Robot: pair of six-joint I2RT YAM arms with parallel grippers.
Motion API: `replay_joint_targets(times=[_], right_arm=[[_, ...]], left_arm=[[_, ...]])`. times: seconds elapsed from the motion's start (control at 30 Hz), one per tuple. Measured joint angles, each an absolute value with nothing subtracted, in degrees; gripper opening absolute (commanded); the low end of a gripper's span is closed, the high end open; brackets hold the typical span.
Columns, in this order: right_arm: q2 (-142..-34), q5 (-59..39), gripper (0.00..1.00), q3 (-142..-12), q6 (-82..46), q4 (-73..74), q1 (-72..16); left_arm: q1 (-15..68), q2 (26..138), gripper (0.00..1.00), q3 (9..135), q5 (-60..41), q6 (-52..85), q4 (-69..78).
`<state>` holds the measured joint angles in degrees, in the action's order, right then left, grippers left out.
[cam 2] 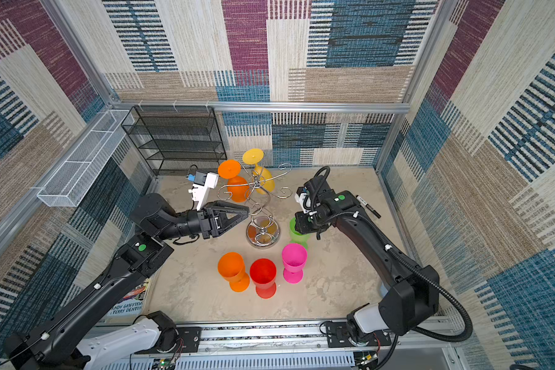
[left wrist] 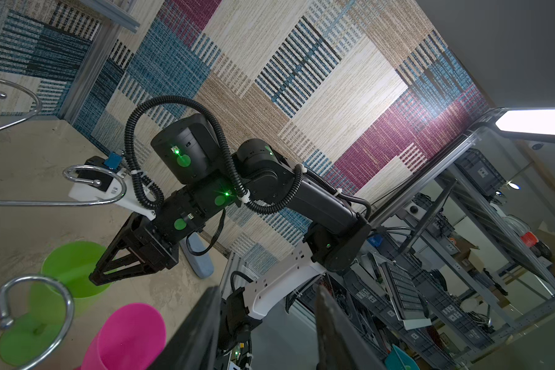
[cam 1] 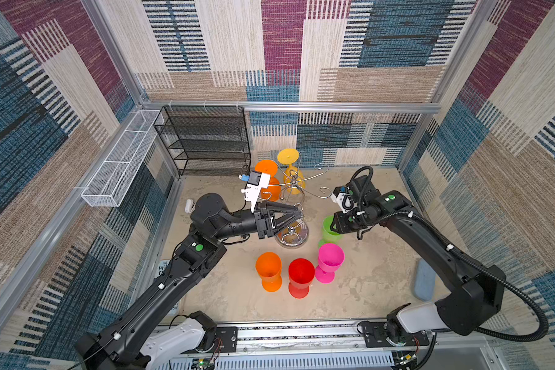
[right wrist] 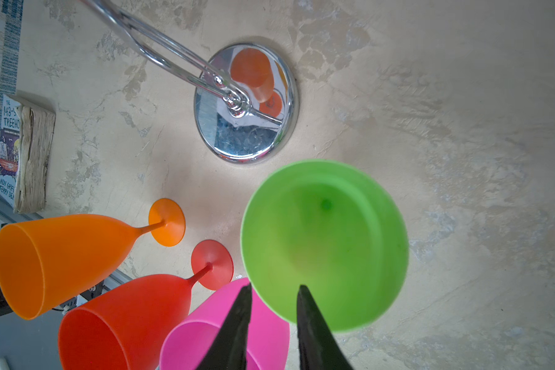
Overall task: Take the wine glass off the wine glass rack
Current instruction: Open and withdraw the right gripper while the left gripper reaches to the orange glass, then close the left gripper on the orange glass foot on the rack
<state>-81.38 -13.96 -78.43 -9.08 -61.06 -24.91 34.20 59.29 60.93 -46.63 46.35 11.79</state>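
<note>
The wine glass rack (cam 1: 293, 242), chrome wire with a mirrored round base (right wrist: 247, 141), stands mid-table. Two wine glasses hang upside down from its far arms, an orange one (cam 1: 266, 168) and a yellow one (cam 1: 288, 156). My left gripper (cam 1: 300, 211) lies level beside the twisted stem. In the left wrist view it (left wrist: 268, 288) is open with nothing between its fingers. My right gripper (right wrist: 274, 286) points down over an upright green glass (right wrist: 324, 243) standing to the right of the base. Its jaws stand apart, one either side of the rim.
Orange (cam 1: 268, 266), red (cam 1: 301, 272) and pink (cam 1: 330, 256) glasses stand upright in front of the rack. A black mesh shelf (cam 1: 205, 141) and a white mesh basket (cam 1: 119, 166) sit back left. There is a book (cam 2: 129, 301) front left, a marker (cam 2: 367, 205) and a blue-grey pad (cam 1: 425, 278) on the right.
</note>
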Motion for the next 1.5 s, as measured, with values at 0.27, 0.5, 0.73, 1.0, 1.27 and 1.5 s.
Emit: replay_joint_targets(times=[0.27, 0.5, 0.73, 1.0, 1.27, 1.5], right_arm=[[-75.5, -13.1, 0.3, -77.8, -11.8, -58.7, -24.9], [-68.8, -10.8, 0.38, -77.8, -15.4, -55.3, -24.0], [-60.0, -6.6, 0.5, -76.4, -19.0, -48.7, -21.5], [-55.1, -4.9, 0.56, -71.7, -20.9, -40.3, -20.6], [-54.3, -4.9, 0.57, -69.2, -21.6, -37.0, -20.1], [-53.8, -5.0, 0.57, -68.3, -21.8, -35.6, -19.5]], left_arm=[[30.9, 57.5, 0.5, 63.5, -44.9, 45.2, 7.9], [20.8, 55.4, 0.51, 64.1, -43.6, 47.0, 6.4], [9.0, 57.8, 0.51, 64.2, -43.7, 53.3, 5.8], [4.3, 66.0, 0.52, 63.1, -44.0, 55.8, 8.3], [4.1, 73.7, 0.53, 61.1, -45.5, 57.1, 14.5], [4.2, 78.7, 0.53, 60.7, -46.7, 60.5, 22.7]])
